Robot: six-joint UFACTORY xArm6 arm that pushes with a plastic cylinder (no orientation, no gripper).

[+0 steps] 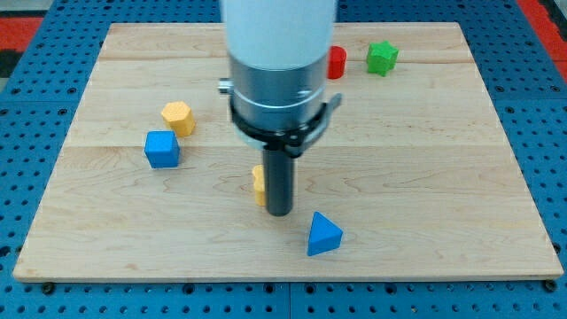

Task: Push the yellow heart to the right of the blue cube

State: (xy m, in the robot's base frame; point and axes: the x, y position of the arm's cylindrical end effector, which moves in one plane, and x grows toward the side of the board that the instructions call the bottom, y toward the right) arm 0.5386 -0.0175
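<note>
The blue cube [162,149] sits at the view's left on the wooden board [425,177]. A yellow block [258,183], likely the yellow heart, lies near the board's middle; only its left edge shows, the rest is hidden behind my rod. My tip [280,213] rests on the board, touching or just right of that yellow block. The yellow block is well to the right of the blue cube and lower in the view.
A yellow hexagonal block [178,117] sits just above and right of the blue cube. A blue triangular block [323,235] lies below and right of my tip. A red block [337,62] and a green block [382,58] are at the view's top.
</note>
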